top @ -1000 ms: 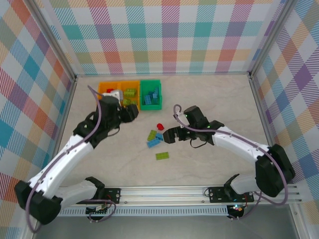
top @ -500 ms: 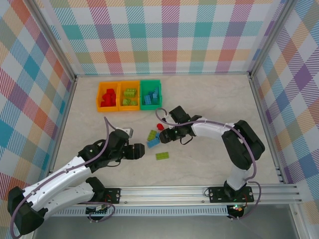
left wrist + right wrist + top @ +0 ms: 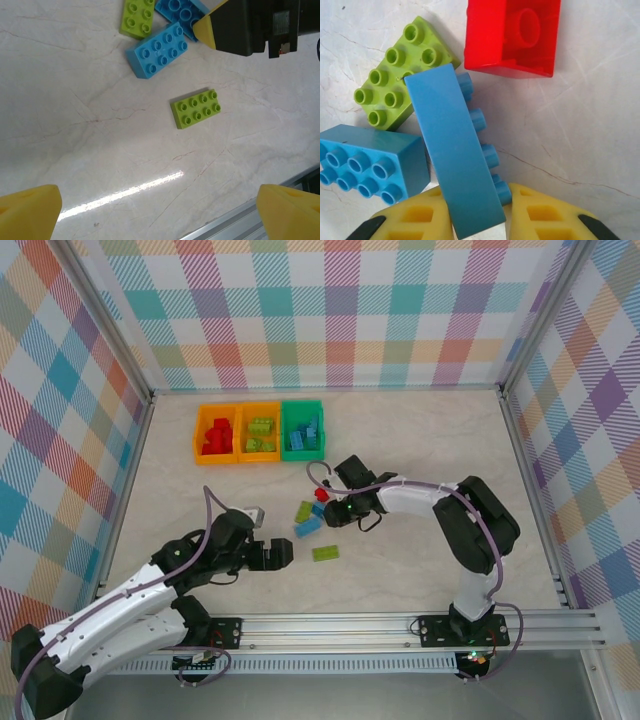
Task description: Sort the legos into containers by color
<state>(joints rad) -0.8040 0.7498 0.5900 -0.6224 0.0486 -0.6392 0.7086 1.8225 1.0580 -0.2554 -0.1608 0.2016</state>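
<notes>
Near the middle of the top view, the right gripper (image 3: 327, 510) is closed on a light-blue brick (image 3: 457, 150). In the right wrist view the brick's lower end is pinched between the two yellow fingers (image 3: 540, 215). It is turned on its side, with its studs pointing toward the right of the frame.

A red brick (image 3: 512, 35) lies hollow side up at the upper right of that view. A lime brick (image 3: 395, 75) lies studs up at the upper left. A second blue brick (image 3: 365, 165) sits at the lower left, just beside the held one.

The left gripper (image 3: 284, 555) is in the lower left part of the top view with its jaws spread wide and holding nothing. Its yellow fingertips (image 3: 30, 210) show in the bottom corners of the left wrist view. A single lime brick (image 3: 196, 108) lies flat on the table (image 3: 420, 440) near the centre of that view, apart from the cluster above it.

The three bins stand side by side at the upper left of the top view. The left orange bin (image 3: 199, 435) holds red bricks, the middle orange bin (image 3: 260, 408) holds lime ones, and the green bin (image 3: 303, 405) holds blue ones.
</notes>
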